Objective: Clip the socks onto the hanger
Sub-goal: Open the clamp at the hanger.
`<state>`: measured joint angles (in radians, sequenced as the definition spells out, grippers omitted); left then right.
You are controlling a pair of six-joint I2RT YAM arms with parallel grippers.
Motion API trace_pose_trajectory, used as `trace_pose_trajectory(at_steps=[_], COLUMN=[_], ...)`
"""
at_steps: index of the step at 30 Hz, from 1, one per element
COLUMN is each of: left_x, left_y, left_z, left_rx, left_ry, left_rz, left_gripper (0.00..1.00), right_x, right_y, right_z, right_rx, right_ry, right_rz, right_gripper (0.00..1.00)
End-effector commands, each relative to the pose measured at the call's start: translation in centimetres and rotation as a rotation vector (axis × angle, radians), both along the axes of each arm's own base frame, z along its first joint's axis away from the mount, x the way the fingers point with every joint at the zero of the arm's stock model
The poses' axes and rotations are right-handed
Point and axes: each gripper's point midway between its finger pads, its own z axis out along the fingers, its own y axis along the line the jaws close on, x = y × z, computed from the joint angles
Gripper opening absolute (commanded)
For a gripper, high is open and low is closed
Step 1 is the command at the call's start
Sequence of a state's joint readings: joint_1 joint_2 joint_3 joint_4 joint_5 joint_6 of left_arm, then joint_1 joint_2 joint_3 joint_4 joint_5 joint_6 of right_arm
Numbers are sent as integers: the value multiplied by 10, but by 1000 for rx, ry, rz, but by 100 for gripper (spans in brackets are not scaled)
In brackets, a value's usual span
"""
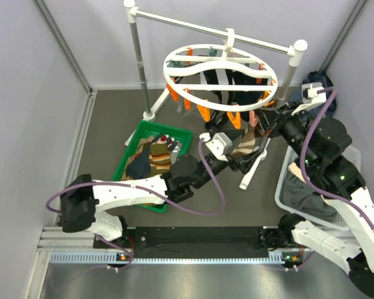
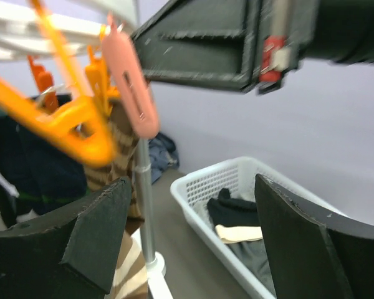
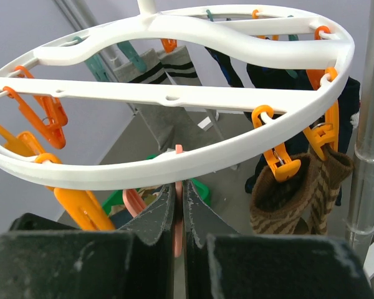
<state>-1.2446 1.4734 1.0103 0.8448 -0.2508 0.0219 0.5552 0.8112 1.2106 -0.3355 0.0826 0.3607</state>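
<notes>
**Grey counter (image 1: 106,118), lilac walls (image 1: 25,93): pink clip (image 2: 134,93) pinched at the hanger (image 3: 174,168)**

Grey counter boxed in by pale lilac walls. Along the far edge, a white-and-grey stand (image 1: 137,68), with the hanger hung by its hook from the top rail, over the far right part of the counter. Orange clips (image 3: 47,112) round the ring, a few teal clips (image 3: 100,65) on its far side.

Already clipped up: dark socks (image 3: 268,78) and a grey sock (image 3: 146,68) with black bands toward the far rim. Also a brown sock (image 3: 287,199), striped, on an orange clip at the near rim, just beside the pink clip.

More socks (image 1: 157,152) heaped in a green tray (image 1: 126,152) toward the left edge, about midway between near and far. White lattice basket (image 2: 206,184) holding dark cloth at the right edge.

Right tool (image 3: 179,205) raised just under the near rim of the ring, fingers pressed together on the pink clip. Left tool (image 2: 190,193) reached out over the middle of the counter, below the ring and beside the brown sock. Fingers spread wide, nothing between them. Pink clip and right tool just above it in its own wrist view.
</notes>
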Motion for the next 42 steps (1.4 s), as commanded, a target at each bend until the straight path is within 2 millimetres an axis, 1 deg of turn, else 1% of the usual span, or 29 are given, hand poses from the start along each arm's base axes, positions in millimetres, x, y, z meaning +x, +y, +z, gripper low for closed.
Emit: trace_pose_trajectory(at_steps=[1, 2, 3, 6, 8, 9, 10, 12, 13, 15, 18, 19, 20, 22, 23, 25, 27, 28, 31, 32, 35, 42], left_x=[-27, -28, -33, -32, -21, -17, -7, 7, 18, 25, 25, 24, 25, 28, 31, 37, 38, 38, 40, 43, 44, 40], left_y=[5, 3, 1, -2, 0, 2, 8, 10, 16, 13, 5, 2, -3, -6, -9, -7, -7, -8, -7, -6, -3, -4], left_z=[33, 30, 31, 24, 20, 23, 24, 28, 30, 37, 50, 57, 53, 59, 55, 56, 58, 56, 58, 58, 60, 70], left_rx=[-27, 3, 17, 65, 60, 46, 35, 23, 15, 12, -17, -32, -25, -41, -38, -54, -71, -69, -89, -99, -121, -174], left_ry=[-86, -87, -100, -101, -81, -98, -84, -86, -66, -71, -83, -89, -87, -85, -80, -60, -64, -63, -49, -37, -26, -6], left_rz=[-120, -132, -152, -155, -94, -64, -2, 79, 144, 181, 166, 156, 150, 159, 173, 210, 210, 210, 207, 207, 206, 176], left_gripper=[84, 84, 84, 83, 82, 82, 82, 79, 78, 76, 73, 73, 72, 70, 68, 65, 63, 60, 56, 53, 48, 46], right_x=[-6, -6, -6, -8, -9, -9, -9, -10, -10, -10, -10, -10, -11, -11, -12, -11, -12, -11, -12, -12, -13, -13], right_y=[-2, -2, -2, -4, -5, -5, -6, -5, -5, -6, -7, -7, -8, -6, -7, -6, -7, -7, -7, -8, -10, -10], right_z=[16, 15, 17, 19, 21, 19, 20, 20, 20, 19, 19, 18, 20, 17, 17, 16, 15, 14, 15, 15, 14, 9], right_rx=[19, 18, 15, 16, 20, 15, 18, 20, 18, 12, 9, 8, 13, 9, 10, 9, 11, 10, 6, 6, 8, 7], right_ry=[-60, -58, -65, -75, -84, -82, -86, -90, -91, -95, -103, -105, -111, -108, -109, -111, -112, -109, -115, -118, -122, -121], right_rz=[11, 11, 10, 6, 8, 7, 4, 10, 10, 9, 2, 1, 1, 7, 8, 9, 10, 8, 7, 7, 1, -1], right_gripper=[0, 0, 0, 0, 0, 0, 0, 0, 0, 0, 0, 0, 0, 0, 0, 0, 0, 0, 0, 0, 0, 0])
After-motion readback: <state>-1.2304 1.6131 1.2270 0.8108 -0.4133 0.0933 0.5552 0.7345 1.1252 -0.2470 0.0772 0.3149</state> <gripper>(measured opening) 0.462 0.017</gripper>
